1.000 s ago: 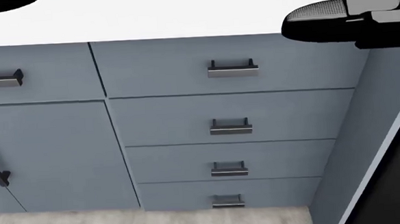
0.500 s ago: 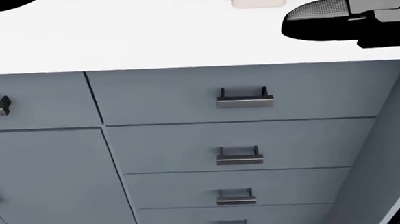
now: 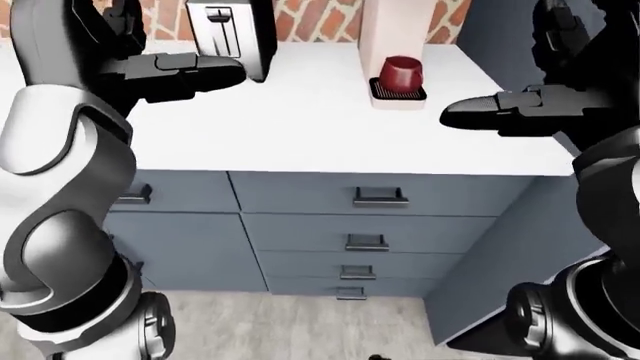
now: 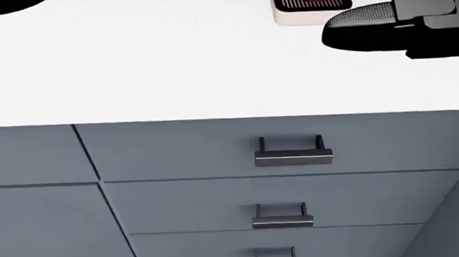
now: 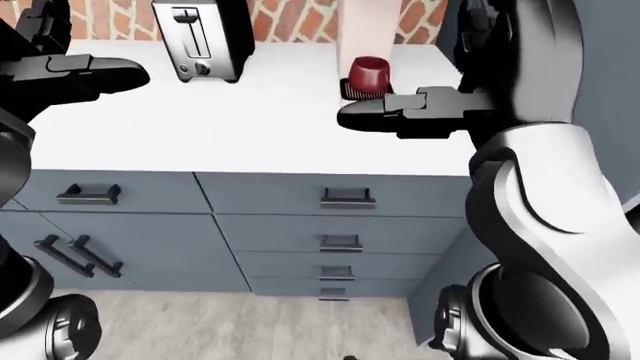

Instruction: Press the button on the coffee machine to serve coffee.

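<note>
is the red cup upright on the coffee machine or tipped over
Upright. The cup stands on the drip tray at the foot of the coffee machine, its base flat on the grille. Whether it holds coffee cannot be told.

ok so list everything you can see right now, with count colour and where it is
coffee machine: one, pale body, top centre of the left-eye view, button not visible
cup: one, dark red, on the machine's drip tray
toaster: one, black and silver, on the counter left of the machine
counter: one, white, across the middle
drawers: a stack of four, grey-blue, dark handles, under the counter
brick wall: red-brown, along the top
floor: grey, at the bottom
left hand: black, open, raised at left
right hand: black, open, right of the cup
</note>
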`<state>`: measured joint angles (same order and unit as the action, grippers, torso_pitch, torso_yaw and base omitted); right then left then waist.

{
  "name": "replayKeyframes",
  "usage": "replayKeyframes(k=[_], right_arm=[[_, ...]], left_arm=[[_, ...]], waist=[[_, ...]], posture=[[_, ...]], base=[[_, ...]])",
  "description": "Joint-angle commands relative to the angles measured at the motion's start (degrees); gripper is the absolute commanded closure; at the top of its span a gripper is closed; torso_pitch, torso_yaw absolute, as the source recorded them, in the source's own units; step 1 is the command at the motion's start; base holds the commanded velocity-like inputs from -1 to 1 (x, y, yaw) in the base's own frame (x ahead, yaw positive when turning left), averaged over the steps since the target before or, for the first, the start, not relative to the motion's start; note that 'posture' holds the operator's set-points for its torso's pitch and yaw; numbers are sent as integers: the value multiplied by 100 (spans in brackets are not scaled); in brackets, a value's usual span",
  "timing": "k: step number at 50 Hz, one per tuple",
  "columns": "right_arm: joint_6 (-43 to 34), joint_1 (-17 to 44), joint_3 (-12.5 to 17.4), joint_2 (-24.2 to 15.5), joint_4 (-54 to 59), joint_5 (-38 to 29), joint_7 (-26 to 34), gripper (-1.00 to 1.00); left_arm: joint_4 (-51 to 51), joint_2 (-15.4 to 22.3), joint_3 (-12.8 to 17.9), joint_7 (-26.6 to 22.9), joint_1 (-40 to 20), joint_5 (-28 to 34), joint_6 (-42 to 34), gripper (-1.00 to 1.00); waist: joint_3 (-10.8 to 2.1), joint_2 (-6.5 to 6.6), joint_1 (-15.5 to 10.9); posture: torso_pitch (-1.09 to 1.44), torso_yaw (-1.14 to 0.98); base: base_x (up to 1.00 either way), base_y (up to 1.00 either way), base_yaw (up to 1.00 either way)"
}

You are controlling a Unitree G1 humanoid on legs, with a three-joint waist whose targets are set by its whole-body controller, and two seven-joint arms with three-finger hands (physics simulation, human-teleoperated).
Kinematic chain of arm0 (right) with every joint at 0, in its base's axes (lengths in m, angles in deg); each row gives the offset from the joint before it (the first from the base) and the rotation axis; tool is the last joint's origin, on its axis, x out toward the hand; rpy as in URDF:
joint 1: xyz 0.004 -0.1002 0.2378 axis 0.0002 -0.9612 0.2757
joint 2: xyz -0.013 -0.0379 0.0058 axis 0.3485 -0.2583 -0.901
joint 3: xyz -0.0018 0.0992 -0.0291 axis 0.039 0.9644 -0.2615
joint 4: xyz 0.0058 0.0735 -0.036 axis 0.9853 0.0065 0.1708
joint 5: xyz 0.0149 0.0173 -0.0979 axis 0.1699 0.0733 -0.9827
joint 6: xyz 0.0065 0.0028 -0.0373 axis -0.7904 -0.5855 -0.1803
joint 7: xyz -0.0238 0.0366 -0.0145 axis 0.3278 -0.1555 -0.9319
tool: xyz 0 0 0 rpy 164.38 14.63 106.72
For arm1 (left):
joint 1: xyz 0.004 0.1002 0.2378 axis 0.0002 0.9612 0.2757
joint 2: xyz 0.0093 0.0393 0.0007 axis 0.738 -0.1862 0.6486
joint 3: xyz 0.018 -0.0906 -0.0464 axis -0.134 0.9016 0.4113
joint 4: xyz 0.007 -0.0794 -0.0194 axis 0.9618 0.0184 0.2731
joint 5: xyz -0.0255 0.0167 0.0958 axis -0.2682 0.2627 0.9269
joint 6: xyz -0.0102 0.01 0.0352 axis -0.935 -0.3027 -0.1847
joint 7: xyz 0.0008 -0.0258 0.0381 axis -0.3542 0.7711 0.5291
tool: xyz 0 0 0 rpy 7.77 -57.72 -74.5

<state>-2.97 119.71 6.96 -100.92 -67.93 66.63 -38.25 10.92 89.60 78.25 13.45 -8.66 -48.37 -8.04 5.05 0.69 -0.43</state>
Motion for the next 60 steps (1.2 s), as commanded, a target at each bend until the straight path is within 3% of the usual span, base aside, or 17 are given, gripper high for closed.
replayKeyframes(k=[1,4,7,11,14,15,23,25,33,37,39,42,46,47,50,55,60], right_arm=[[157,110,78,-29,-23,-55,-60,-100],[110,128,76,-32,-39,-38,-93,-100],[125,116,68,-44,-37,-36,-93,-100],[164,99,43,-45,-23,-44,-90,-100],[135,123,37,-41,-46,-36,-99,-100],[121,128,44,-39,-55,-30,-100,-100],[172,115,4,-53,-56,-62,-72,-100],[161,119,-4,-53,-64,-69,-67,-100],[144,104,-27,-64,-38,-178,-38,-100],[179,105,-18,-54,-35,-231,-5,-100],[176,102,-19,-36,-36,-244,10,-100],[173,105,-17,-27,-39,-256,40,-100],[133,149,30,0,-45,-262,10,-100],[138,150,39,-3,-40,-262,12,-100],[125,158,60,16,-45,-245,-11,-100],[119,158,54,10,-60,-217,-16,-100],[134,161,52,11,-60,-193,-42,-100]], left_arm=[[-100,45,20,-18,-141,-15,183,-100],[-105,51,26,-13,-142,-23,182,-100],[-102,52,19,-8,-142,-27,190,-100],[-100,55,18,-8,-139,-30,196,-100],[-99,57,16,-8,-138,-33,199,-100],[-96,55,11,-10,-137,-32,206,-100],[-94,43,-1,-15,-139,-19,210,-100],[-95,42,2,-16,-134,-16,212,-100],[-98,30,-8,-23,-124,1,219,-100],[-97,23,-8,-24,-134,6,210,-100],[-90,20,-14,-29,-126,16,223,-100],[-83,19,-12,-32,-136,22,221,-100],[-68,16,-16,-50,-124,41,243,-100],[-76,17,-11,-46,-130,36,228,-100],[-84,17,-8,-41,-137,31,212,-100],[-101,15,-2,-37,-134,25,201,-100],[-109,7,3,-24,-145,7,200,-100]], waist=[[-65,29,5],[-265,-296,-20],[-320,83,58],[-468,50,78],[-323,-673,151],[-195,-396,31],[-62,-282,14],[-305,-218,-9],[-109,-79,83],[-342,237,184],[-197,117,143],[-390,122,80],[-44,44,-35],[-158,31,-17],[-168,-305,-17],[-260,92,91],[-252,-106,81]], posture=[[0,0],[0,0],[0,0],[0,0],[0,0],[0,0],[0,0],[0,0],[0,0],[0,0],[0,0],[0,0],[0,0],[0,0],[0,0],[0,0],[0,0]], base=[[0,0,0],[0,-16,0],[0,-64,0],[0,-49,0],[0,-3,0],[0,0,0],[0,0,0],[16,2,0],[45,15,0],[0,0,0],[0,0,0],[8,0,0],[24,0,0],[0,0,0],[0,0,0],[3,-29,0],[2,-4,0]])
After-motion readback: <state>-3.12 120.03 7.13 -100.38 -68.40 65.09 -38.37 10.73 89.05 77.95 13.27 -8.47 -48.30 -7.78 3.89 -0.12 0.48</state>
